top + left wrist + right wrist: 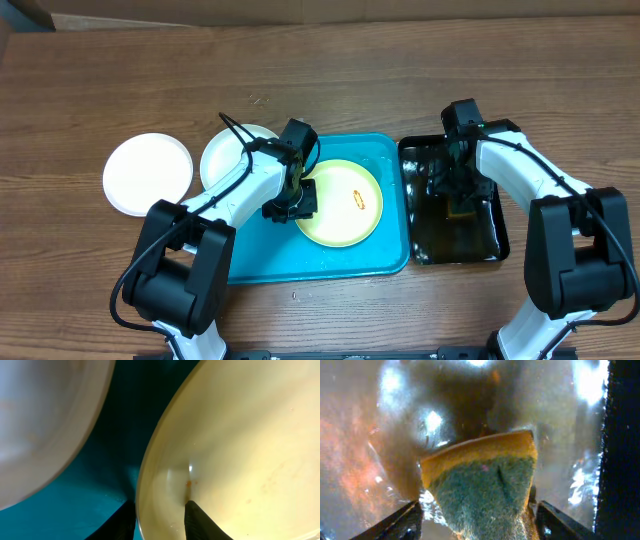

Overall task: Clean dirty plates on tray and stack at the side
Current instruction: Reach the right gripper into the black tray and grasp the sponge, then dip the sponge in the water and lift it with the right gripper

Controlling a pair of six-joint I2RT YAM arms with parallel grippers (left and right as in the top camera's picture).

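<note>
A pale yellow-green plate (345, 205) with a small orange-red smear (358, 197) lies on the turquoise tray (300, 262). My left gripper (291, 203) sits at that plate's left rim. In the left wrist view the gripper (160, 506) straddles the rim of the plate (240, 450), one finger outside and one inside, part open. One white plate lies left of the tray, another on its left part. My right gripper (460, 198) is over the black tray (497, 245), closing on a yellow-and-green sponge (485, 475).
The nearer white plate (40, 420) lies close beside the yellow-green one, with a strip of turquoise tray (75, 505) between them. The black tray's bottom is wet and shiny (380, 435). Bare wooden table lies in front of and behind both trays.
</note>
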